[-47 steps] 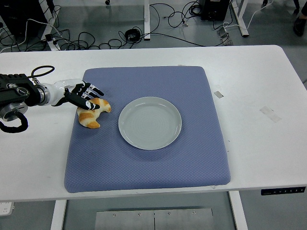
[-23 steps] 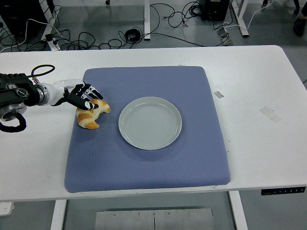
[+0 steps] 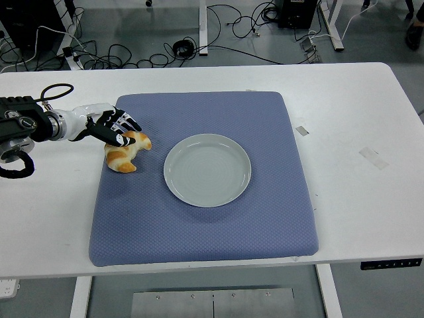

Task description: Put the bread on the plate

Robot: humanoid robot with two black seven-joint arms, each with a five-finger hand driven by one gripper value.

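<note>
The robot's black left hand (image 3: pixel 114 127) curls its fingers over a golden, crescent-shaped bread roll (image 3: pixel 126 150) just above the blue quilted mat (image 3: pixel 199 225), at nine o'clock from the round grey-white plate (image 3: pixel 207 169). Light, soft and crushable, it probably wants a gentle grip across its thick middle.

Bread (image 3: pixel 126 152) left of plate (image 3: pixel 207 170), just lifted off mat (image 3: pixel 265 126)

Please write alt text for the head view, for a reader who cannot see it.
A black robot left hand grips a croissant at the left side of a blue mat on a white table. An empty grey plate sits mid-mat, right of the croissant.
</note>
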